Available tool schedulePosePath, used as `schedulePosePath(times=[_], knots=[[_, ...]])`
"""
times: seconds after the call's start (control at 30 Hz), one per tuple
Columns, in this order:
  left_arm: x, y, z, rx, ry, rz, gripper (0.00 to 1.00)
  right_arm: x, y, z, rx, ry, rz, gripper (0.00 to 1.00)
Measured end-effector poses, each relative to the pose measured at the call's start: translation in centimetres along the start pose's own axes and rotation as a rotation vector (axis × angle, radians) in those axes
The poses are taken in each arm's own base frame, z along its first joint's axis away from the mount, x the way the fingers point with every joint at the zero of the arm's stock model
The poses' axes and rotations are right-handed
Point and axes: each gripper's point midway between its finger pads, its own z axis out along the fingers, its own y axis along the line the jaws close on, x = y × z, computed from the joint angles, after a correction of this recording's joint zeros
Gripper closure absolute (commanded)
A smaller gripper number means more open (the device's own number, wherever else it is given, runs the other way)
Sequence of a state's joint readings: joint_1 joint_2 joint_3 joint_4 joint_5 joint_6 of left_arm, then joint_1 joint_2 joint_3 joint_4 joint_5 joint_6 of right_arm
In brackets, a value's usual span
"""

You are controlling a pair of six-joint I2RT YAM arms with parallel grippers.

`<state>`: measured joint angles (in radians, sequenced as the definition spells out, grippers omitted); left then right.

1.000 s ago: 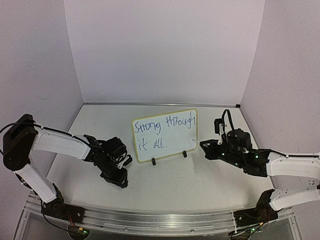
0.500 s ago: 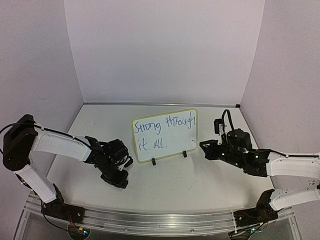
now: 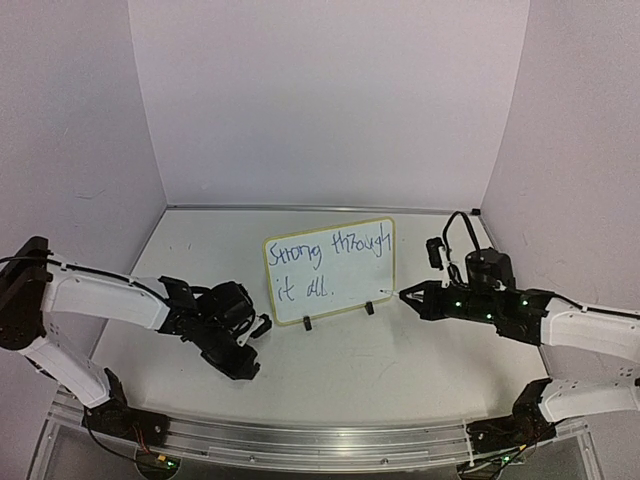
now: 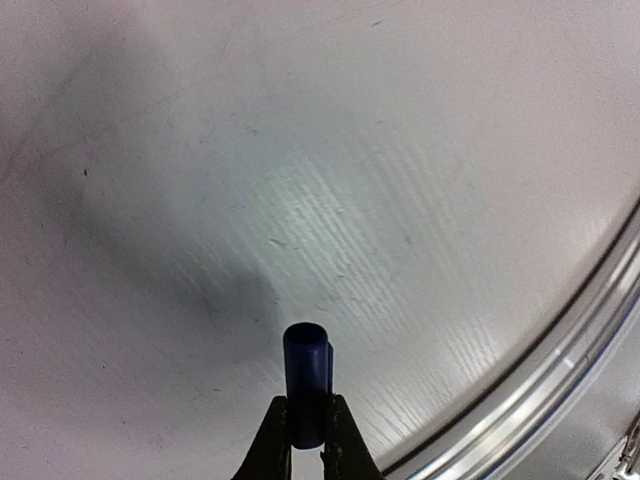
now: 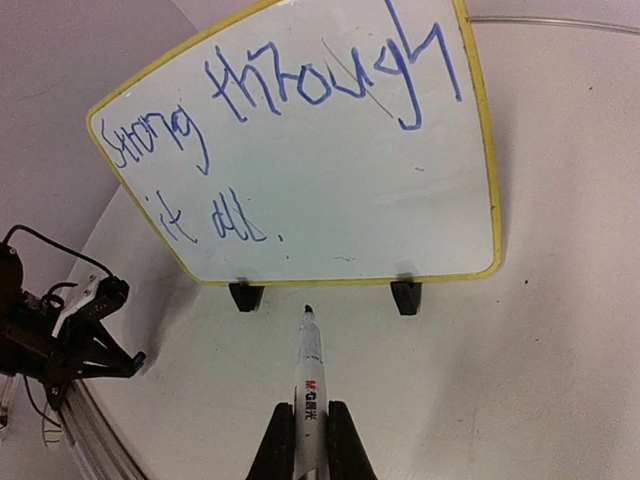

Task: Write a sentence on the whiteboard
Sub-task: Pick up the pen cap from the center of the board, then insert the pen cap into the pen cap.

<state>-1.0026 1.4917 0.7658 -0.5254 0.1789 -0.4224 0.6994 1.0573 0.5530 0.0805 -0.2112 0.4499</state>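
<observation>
a: where is the whiteboard (image 3: 330, 270)?
b: it stands on its two black feet (image 5: 245, 296) in the middle of the counter (image 3: 330, 380), leaning back a bit. blue words on it say "strong through it all."
a: which hand is closer to it?
b: the right hand (image 3: 415, 297). it is just to the right of the whiteboard, shut tight on a marker (image 5: 308, 365). the marker's long side points straight at the whiteboard. its tip sits just in front of the bottom edge, not touching.
a: and the left hand (image 3: 245, 335)?
b: it is off to the left of the whiteboard, low over the counter. it is pinched shut on a little blue cap (image 4: 306, 380).
a: what changed from a second ago?
b: the right arm stretched out flatter, so the marker tip now pokes closer to the whiteboard's lower right corner. the left arm sank lower.
a: what next?
b: i think the words look done. if so, the marker and cap must meet, and they are on opposite sides of the whiteboard, well apart.
</observation>
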Motion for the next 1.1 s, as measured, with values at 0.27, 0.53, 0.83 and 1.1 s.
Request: schedulePosePath(times=[0.27,0.53,0.83,1.1], knots=[[-3.3,-3.9,-6.1,0.081,-0.208,0.219,1.00,1.6,4.7,0.8,-0.306,0.227,0.043,1.00],[-7.9,-8.8,-10.6,0.171,-0.332,0.522,1.00,1.4,9.5,0.1,-0.568,0.374,0.099,1.00],[-7.4,-10.5,-8.9,0.257,-0.277,0.700,1.00,2.9,11.4,-0.7,-0.668,0.488,0.152,1.00],[-7.0,-11.3,-8.7,0.308,-0.268,0.739,1.00,4.5,12.1,0.4,-0.676,0.560,0.163,1.00]])
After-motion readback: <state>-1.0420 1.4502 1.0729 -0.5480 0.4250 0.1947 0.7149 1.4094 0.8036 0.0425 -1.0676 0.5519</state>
